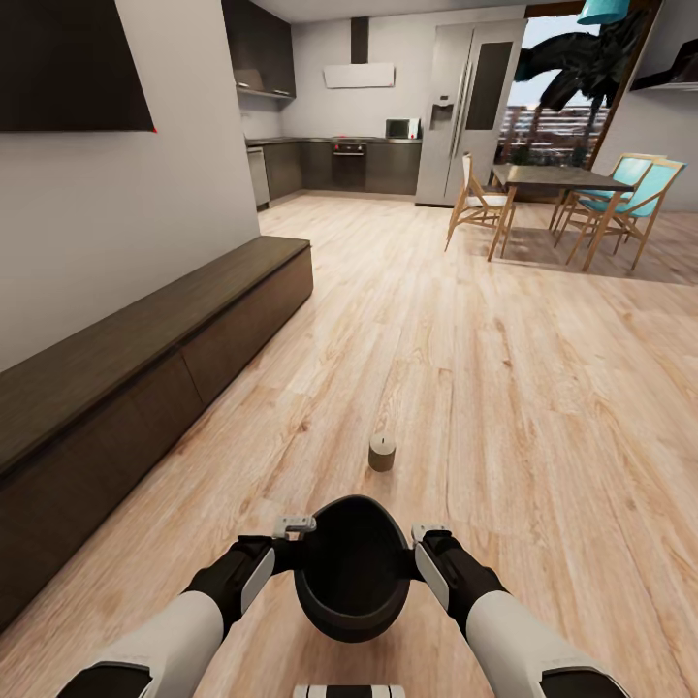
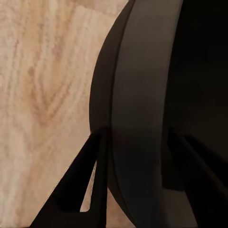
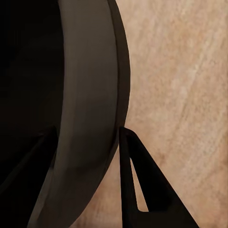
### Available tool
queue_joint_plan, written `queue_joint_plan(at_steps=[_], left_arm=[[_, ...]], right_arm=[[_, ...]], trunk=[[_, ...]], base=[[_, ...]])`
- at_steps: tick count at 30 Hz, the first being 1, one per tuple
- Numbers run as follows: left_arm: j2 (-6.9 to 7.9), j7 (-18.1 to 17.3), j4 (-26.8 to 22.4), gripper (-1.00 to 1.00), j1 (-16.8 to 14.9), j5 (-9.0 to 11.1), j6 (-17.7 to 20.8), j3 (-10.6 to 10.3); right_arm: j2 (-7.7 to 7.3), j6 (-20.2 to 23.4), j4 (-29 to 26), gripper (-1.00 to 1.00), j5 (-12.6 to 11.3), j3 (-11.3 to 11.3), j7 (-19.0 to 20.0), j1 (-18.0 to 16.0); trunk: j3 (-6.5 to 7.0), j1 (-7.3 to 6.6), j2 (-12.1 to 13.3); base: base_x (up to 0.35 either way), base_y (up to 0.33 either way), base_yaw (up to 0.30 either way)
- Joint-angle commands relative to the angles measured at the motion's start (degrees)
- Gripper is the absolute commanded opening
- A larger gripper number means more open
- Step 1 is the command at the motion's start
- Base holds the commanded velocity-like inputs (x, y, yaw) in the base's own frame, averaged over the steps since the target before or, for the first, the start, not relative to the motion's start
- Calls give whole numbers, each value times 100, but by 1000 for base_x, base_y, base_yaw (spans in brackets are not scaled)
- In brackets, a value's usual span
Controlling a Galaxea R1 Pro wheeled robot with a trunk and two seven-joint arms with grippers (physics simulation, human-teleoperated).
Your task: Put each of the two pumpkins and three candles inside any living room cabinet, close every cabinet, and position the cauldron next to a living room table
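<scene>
Cauldron [image 1: 351, 572] held low in front of trunk, mouth up, clear of floor, centred btw both arms. Left gripper [image 1: 294, 529] and right gripper [image 1: 428, 535] each pinching rim from opp sides; neither nearer. Table [image 1: 553, 176] far ahead-right; carry goes that way. Candle [image 1: 382, 453] upright on floor just ahead. Cabinet [image 1: 145, 339] along left, fronts shut. Wrist views show fingers [image 2: 71, 190] straddling rim wall [image 3: 90, 95]; head view shows route.
</scene>
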Motion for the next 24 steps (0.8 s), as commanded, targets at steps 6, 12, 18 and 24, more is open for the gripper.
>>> queue_joint_plan(at_steps=[6,12,18,24], left_arm=[[1,-26,28,-100,5,74,42,-23],[1,-35,35,-100,5,76,42,-23],[1,-42,41,-100,5,77,42,-22],[1,-45,47,-100,7,83,42,-17]], right_arm=[[4,12,1,-100,-201,24,-22,0],[4,10,1,-100,-201,24,-22,0],[4,5,-4,-100,-201,24,-17,0],[4,3,-7,-100,-201,24,-13,0]], trunk=[[127,-16,7],[260,-31,15],[393,-47,23],[526,-62,31]], base=[[0,0,0],[0,0,0],[0,0,0],[0,0,0]])
